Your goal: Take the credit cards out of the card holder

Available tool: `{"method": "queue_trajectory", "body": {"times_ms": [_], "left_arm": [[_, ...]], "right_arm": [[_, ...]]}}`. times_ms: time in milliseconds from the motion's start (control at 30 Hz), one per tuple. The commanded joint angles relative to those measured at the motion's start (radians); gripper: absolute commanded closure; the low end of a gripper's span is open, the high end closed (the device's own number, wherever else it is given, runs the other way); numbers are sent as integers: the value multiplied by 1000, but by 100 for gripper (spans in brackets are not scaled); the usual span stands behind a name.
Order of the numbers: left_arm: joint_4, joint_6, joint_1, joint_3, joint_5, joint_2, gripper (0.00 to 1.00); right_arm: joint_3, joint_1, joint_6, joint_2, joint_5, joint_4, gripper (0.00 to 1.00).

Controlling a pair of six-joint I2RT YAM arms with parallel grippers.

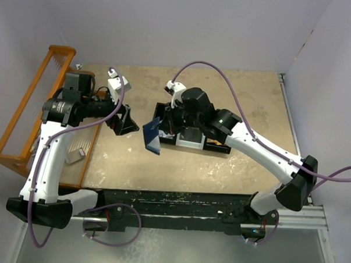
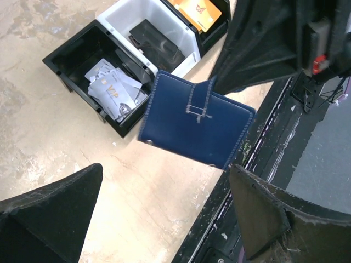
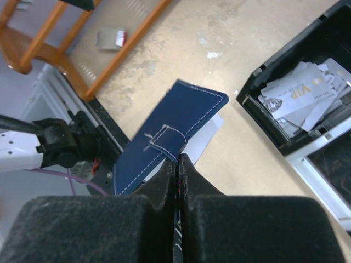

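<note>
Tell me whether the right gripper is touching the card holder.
Touching. The right wrist view shows the right gripper shut on the card holder, its fingertips pinching the edge by the strap.

Wooden rack [image 1: 62, 49] far left; black three-compartment tray [image 2: 71, 49] centre.

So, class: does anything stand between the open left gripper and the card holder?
Nothing visible does. The left gripper faces the card holder across open space above bare table. The right gripper pinches its strap from the other side, clear of that path.
</note>
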Motion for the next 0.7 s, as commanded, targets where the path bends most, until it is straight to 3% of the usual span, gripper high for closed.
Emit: {"method": "queue_trajectory", "body": {"times_ms": [0,467,667], "left_arm": [[65,-19,1,-33,11,-14,1],[77,55,1,-139,52,-113,1],[155,31,1,-222,27,-222,1]], "right_arm": [[123,78,4,-16,230,-104,100],[453,195,151,204,533,-317,100],[529,199,203,288,561,-306,100]]}}
